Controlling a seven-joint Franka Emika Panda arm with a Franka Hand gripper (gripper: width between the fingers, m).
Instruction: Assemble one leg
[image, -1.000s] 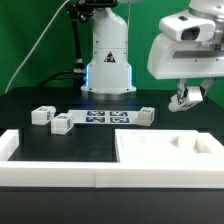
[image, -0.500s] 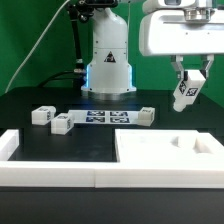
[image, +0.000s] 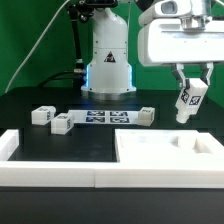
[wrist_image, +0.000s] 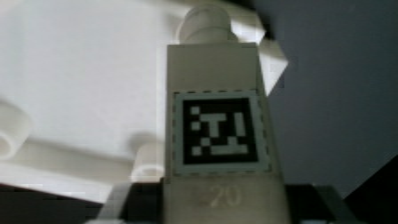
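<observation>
My gripper (image: 189, 83) is shut on a white leg (image: 188, 102) with a black-and-white tag. It holds the leg tilted in the air above the far right part of the white tabletop panel (image: 150, 150). In the wrist view the leg (wrist_image: 215, 110) fills the middle, its threaded tip pointing away over the tabletop panel (wrist_image: 80, 90), and the fingers (wrist_image: 125, 200) press its sides. Three more legs lie on the black table: two at the exterior view's left (image: 41, 115) (image: 61, 124) and one by the marker board's right end (image: 145, 116).
The marker board (image: 103, 118) lies flat in front of the robot's base (image: 108, 60). A white rail (image: 50, 172) runs along the front edge, with a raised end (image: 8, 143) at the exterior view's left.
The gripper has risen and turned with the leg, and the leg is still tilted over the tabletop panel.
</observation>
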